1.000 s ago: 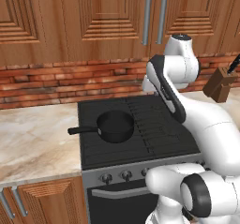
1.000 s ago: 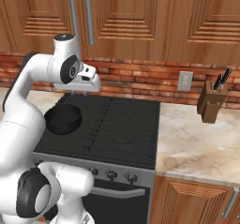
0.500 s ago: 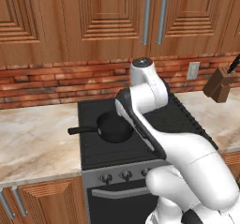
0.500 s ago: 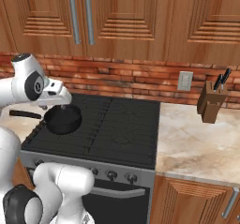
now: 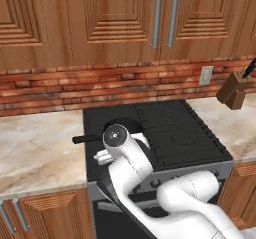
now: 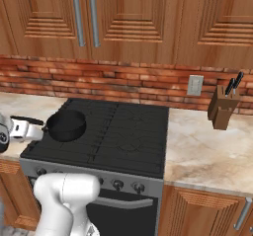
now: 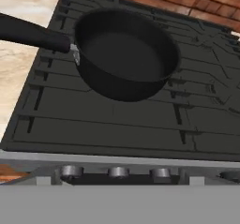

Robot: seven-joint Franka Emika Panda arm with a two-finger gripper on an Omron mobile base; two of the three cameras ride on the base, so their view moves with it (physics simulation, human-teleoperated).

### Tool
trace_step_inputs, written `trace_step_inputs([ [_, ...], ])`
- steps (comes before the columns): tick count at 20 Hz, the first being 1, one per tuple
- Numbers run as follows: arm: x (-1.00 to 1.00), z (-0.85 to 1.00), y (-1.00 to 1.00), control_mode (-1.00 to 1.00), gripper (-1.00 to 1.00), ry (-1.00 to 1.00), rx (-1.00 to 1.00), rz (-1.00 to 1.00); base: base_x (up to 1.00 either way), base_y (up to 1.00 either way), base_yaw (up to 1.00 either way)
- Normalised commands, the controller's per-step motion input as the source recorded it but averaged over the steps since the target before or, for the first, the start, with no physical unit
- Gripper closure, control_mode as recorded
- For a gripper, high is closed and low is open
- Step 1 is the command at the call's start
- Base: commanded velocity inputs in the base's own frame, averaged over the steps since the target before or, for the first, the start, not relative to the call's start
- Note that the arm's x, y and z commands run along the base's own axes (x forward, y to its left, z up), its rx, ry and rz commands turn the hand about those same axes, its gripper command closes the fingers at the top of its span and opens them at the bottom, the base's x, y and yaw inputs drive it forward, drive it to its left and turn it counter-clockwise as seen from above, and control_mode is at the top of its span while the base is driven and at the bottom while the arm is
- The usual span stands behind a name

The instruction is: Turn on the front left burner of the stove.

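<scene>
Hand view: stove [image 7: 117,124] knobs [image 7: 118,172] partly cropped.

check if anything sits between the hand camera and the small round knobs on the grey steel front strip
Nothing visible does. In the hand view the round knobs on the steel strip show unobstructed; the black long-handled pan sits behind them on the ridged cooktop.

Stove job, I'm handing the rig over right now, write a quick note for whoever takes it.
Tool: fingertips visible wide apart in the hand view, so it is open; it holds nothing that can be seen.
Stove: straight ahead, black cooktop. A small black pan sits on its left side, handle pointing left over the counter.
Knobs: a row on the grey front strip, close below the hand camera, none touched.
Done: arm brought low at the stove's front left.
Left: reach the front left burner's knob and turn it.
</scene>
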Motion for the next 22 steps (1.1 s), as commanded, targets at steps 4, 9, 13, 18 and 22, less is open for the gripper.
trace_step_inputs([
  [4, 0.00, 0.00, 0.11, -1.00, -1.00, 0.00, -0.01, 0.00, 0.00, 0.00, 0.00],
  [9, 0.00, -0.09, 0.17, -1.00, -1.00, -0.01, -0.02, 0.00, 0.00, 0.00, 0.00],
  [13, 0.00, -0.35, 0.52, -1.00, -1.00, -0.09, 0.00, 0.00, 0.00, 0.00, 0.00],
  [18, 0.00, -0.33, 0.62, -1.00, -1.00, -0.11, 0.00, 0.00, 0.00, 0.00, 0.00],
  [22, 0.00, -0.34, 0.29, -1.00, -1.00, -0.22, 0.02, 0.00, 0.00, 0.00, 0.00],
])
